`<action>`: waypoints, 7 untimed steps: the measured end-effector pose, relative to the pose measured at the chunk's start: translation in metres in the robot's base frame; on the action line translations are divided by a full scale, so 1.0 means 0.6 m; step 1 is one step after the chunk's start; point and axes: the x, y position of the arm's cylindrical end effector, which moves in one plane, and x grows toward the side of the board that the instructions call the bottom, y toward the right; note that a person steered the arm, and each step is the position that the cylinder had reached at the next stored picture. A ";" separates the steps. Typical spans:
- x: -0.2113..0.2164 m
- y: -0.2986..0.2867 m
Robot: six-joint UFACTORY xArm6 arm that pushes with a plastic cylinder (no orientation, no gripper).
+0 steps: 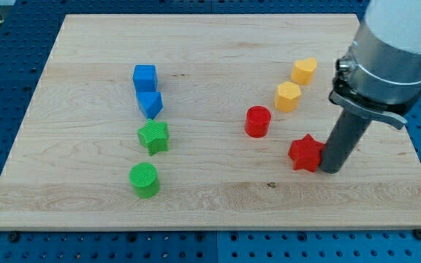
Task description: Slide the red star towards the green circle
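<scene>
1. Blocks at the view's left form a column on the wooden board (86, 190): blue cube (145, 77), blue block (150, 104) of unclear shape, green star (154, 136), green circle (145, 180) lowest.
2. Red cylinder (257, 121) sits mid-board; two yellow blocks (287, 96) (305, 71), one hexagonal, the upper one heart-shaped, lie up to its right.
3. Red star (306, 153) lies well right of the green circle.
4. My tip (331, 170) touches the star's right side; it has no jaws.
5. No readable writing shows.
</scene>
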 end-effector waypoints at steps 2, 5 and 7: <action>-0.006 0.010; -0.021 -0.004; -0.026 -0.044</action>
